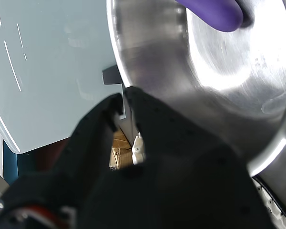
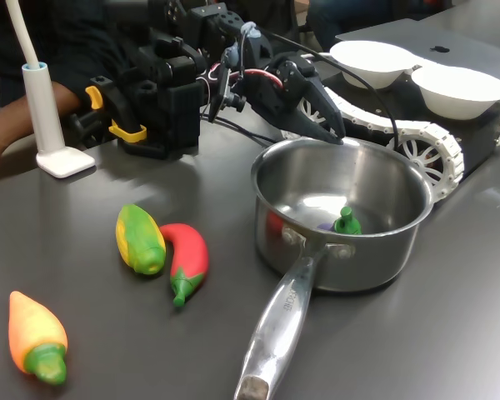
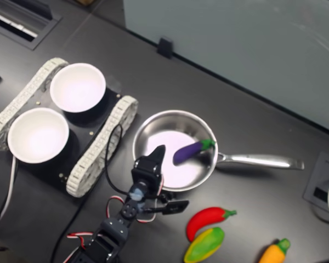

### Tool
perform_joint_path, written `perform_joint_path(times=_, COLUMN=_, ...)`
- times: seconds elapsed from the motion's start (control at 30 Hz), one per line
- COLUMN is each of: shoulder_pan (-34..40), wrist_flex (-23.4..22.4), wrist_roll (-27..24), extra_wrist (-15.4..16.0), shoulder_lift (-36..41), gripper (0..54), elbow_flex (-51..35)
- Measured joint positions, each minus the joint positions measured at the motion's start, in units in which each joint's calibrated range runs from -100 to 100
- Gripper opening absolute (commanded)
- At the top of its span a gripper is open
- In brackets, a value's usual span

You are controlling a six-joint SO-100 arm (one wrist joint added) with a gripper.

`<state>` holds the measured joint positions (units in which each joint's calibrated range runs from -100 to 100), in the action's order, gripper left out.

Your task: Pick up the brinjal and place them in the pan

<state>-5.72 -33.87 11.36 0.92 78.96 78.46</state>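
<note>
The brinjal (image 3: pixel 191 151) lies inside the pan (image 3: pixel 153 127), resting on the steel floor with its green cap toward the long handle; in the first exterior view only that green cap (image 2: pixel 346 222) and a sliver of purple show above the pan's wall. The gripper (image 3: pixel 158 154) hangs at the pan's rim on the side away from the handle, its dark jaws brought together to a point and holding nothing, clear of the brinjal. In the wrist view the purple tip of the brinjal (image 1: pixel 214 13) sits on the bright pan floor beyond the black jaws. Close to the pan on the dark tabletop (image 3: pixel 252 109), on the second exterior view's left, stands a tracked black vehicle (image 3: pixel 101 143) carrying two white bowls (image 3: pixel 77 86), its white tread just beside the pan's wall. Near the handle lie a red chilli toy (image 2: pixel 186 254) touching a yellow-green corn toy (image 2: pixel 140 237), with an orange carrot toy (image 2: pixel 35 337) farther off. A white stand (image 2: pixel 53 125) rises at the first exterior view's left, and a person's arm (image 2: pixel 17 125) rests behind it.
</note>
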Motion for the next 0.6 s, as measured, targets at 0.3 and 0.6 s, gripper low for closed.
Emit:
perform_joint_path(times=0.3, shoulder_pan=0.00, wrist_flex=-0.93, wrist_roll=-1.95, extra_wrist=0.00, shoulder_lift=2.86, gripper=0.1, elbow_flex=0.00)
perform_joint_path(times=0.6, shoulder_pan=0.00, wrist_flex=-4.25, wrist_roll=-2.15, extra_wrist=0.00, shoulder_lift=8.08, gripper=0.1, elbow_flex=-0.18)
